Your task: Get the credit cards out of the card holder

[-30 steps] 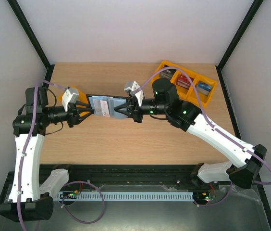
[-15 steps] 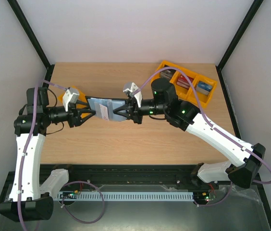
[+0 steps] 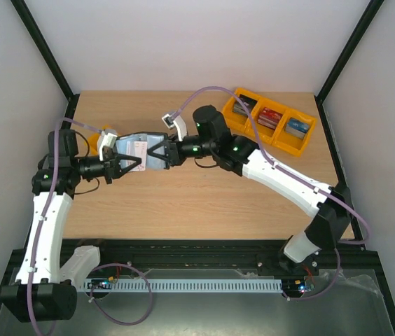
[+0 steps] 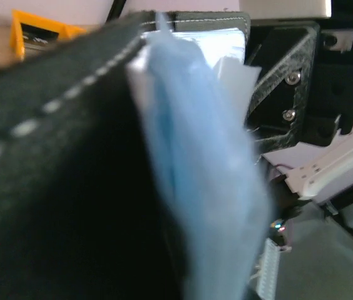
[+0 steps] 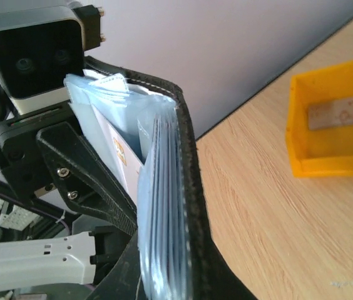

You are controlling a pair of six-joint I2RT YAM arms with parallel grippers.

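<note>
I'm watching the holder hanging open above the bench's rear left, with a card sitting in its clear pockets. My right gripper is clamping the holder's right end, jaws nearly together. My left gripper is meeting its left edge; I can't tell whether those jaws are gripping.

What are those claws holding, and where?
The right gripper clamps the open card holder by one end. The left gripper is at its other end; whether it grips is unclear.

Black card holder, blue pockets, close-up
</note>
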